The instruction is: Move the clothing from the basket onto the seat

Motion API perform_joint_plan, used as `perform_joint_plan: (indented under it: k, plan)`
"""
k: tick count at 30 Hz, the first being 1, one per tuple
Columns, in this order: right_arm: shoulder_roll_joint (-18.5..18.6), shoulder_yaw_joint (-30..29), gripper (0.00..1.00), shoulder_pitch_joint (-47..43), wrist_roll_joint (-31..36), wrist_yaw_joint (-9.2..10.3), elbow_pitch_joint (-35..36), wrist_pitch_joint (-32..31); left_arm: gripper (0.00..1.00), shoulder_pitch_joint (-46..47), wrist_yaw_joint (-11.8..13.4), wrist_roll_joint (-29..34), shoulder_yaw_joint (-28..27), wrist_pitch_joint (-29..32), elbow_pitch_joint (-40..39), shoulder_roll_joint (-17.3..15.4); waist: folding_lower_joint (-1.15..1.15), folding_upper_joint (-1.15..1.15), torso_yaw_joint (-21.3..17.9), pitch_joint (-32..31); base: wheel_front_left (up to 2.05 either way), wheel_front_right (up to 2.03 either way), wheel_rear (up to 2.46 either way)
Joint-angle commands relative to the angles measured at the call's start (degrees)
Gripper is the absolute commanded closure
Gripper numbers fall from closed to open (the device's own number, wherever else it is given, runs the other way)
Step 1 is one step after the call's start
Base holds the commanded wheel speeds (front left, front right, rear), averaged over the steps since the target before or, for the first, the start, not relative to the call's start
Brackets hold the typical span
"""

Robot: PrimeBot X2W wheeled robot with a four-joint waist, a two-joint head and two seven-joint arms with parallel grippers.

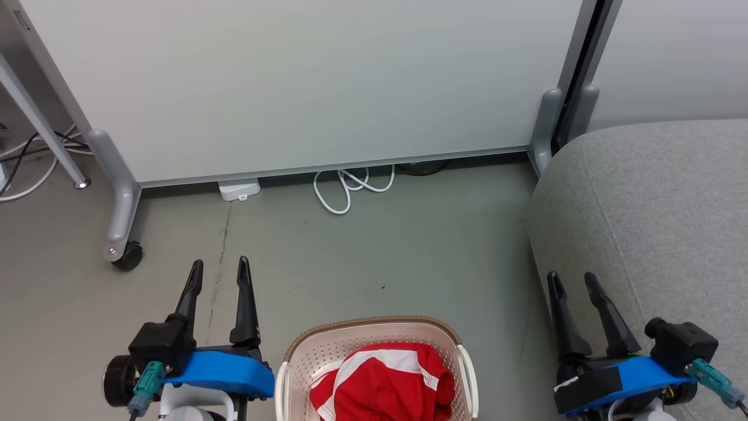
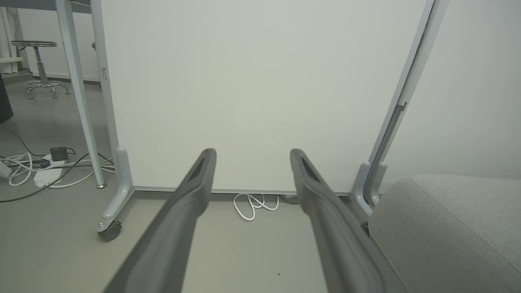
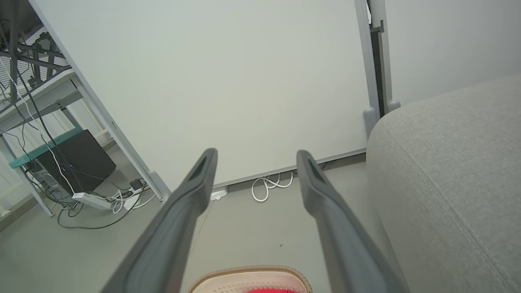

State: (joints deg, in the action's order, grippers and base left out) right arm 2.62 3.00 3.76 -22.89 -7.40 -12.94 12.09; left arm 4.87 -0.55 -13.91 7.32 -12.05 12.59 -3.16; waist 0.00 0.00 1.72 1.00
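While clothing (image 1: 385, 380) sits in basket (image 1: 374, 323) — left gripper (image 1: 221, 262), right gripper (image 1: 570, 276) flank.

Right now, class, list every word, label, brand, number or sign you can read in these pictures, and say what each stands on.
No readable text anywhere.
Red-and-white striped fabric garment in the cream perforated plastic basket: stripes, no lettering.
Small white plastic box under the pale panel: any marking too small to read.
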Motion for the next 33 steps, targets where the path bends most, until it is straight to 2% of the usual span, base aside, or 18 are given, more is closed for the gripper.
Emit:
perform_joint_plan:
  k: [1, 27, 33]
  plan:
    - [0.38, 0.16, 0.0, 0.65, 1.43, -0.13, 0.14, 0.41, 0.0, 0.93, -0.21, 1.25, 0.14, -0.48, -0.15, -0.29, 0.0, 0.0, 0.01, 0.02, 0.0, 0.0, 0.0]
    - [0.41, 1.62, 0.0, 0.47, 11.94, -0.16, -0.21, 3.24, 0.0, 1.17, -1.09, 12.15, 1.79, -3.27, 0.85, -0.01, 0.0, 0.0, 0.43, 0.13, 0.0, 0.0, 0.0]
    - [0.41, 1.51, 0.0, 0.35, 11.89, -0.16, -0.39, 3.22, 0.0, 1.12, -1.33, 11.71, 1.66, -3.22, 1.13, 0.06, 0.0, 0.0, 0.57, 0.09, 0.0, 0.0, 0.0]
